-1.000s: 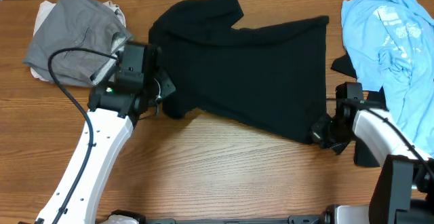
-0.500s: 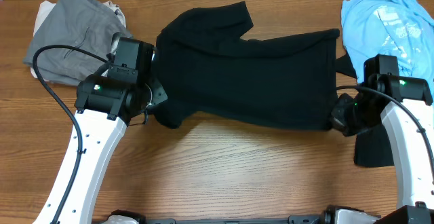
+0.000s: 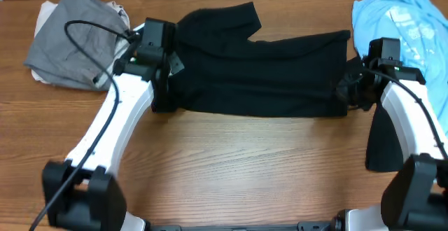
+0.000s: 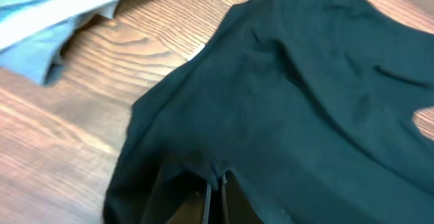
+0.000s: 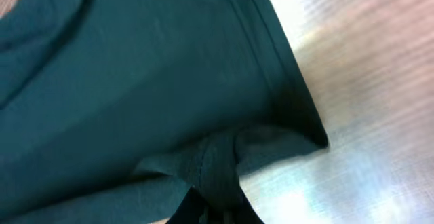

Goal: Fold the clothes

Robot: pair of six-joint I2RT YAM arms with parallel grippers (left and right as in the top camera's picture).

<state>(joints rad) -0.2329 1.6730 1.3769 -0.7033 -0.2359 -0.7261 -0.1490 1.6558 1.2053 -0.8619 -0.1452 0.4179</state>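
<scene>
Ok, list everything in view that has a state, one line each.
black shirt: stretched flat between the two arms, pinched at both ends, one sleeve sticking out on the far side.
gray garment: folded, lying in a stack.
light blue shirt: unfolded, lying rumpled.
left gripper: jaws shut on the black shirt's edge.
right gripper: jaws shut on bunched black shirt fabric.

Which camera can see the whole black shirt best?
The overhead camera. It shows the whole black shirt spread across the table between the left gripper and the right gripper. Each wrist camera shows only a close-up corner of the cloth, pinched in that gripper.
</scene>
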